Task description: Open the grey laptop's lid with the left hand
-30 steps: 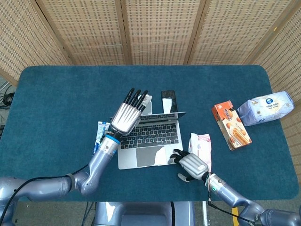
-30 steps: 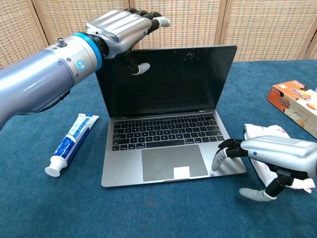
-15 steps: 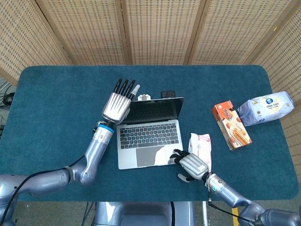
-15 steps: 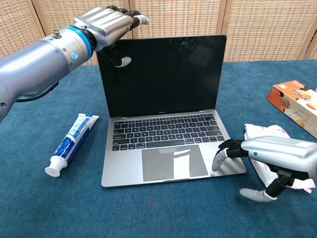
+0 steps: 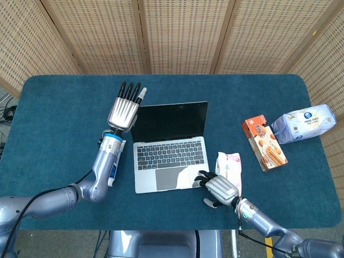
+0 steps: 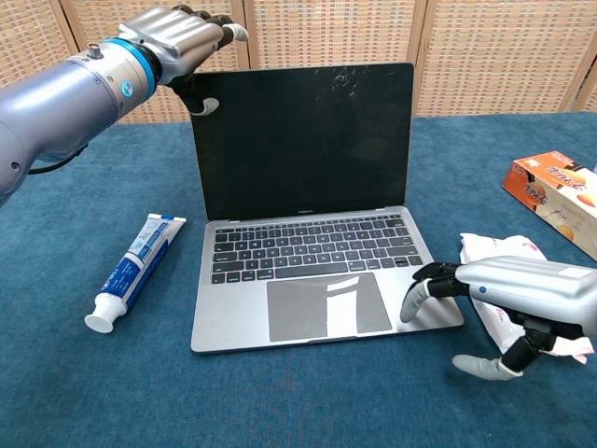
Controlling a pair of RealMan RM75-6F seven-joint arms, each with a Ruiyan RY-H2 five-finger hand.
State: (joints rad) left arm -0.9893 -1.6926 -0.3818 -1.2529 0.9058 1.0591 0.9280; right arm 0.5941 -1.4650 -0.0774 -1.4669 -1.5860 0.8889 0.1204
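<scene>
Now my left hand [image 5: 123,109], fingers spread and empty, sits at the laptop [image 6: 308,215] lid's upper corner. The stiff hinge wants an edge push, while my right hand [image 6: 504,297] pins the base.

left hand [image 6: 173,37]: silver-grey ribbed metal back; fingers black in the head view, with pale whitish tips [image 6: 210,105].
left wrist [image 6: 124,70]: bright blue ring where hand meets forearm; a small round marking beside it; a short dark stud on top.
left arm [image 6: 51,107]: smooth, rounded, glossy silver-grey shell, in segments with dark seams.
left arm cable [image 5: 32,204]: thin black cable running alongside the lower segment.
right hand [image 6: 518,294]: silver ribbed back, black fingers [image 6: 431,274], light grey tips [image 6: 408,309].
right wrist [image 5: 244,214]: silver cuff with a small green dot and dark ring.
right arm cable [image 5: 258,239]: thin black cable under the forearm.
</scene>
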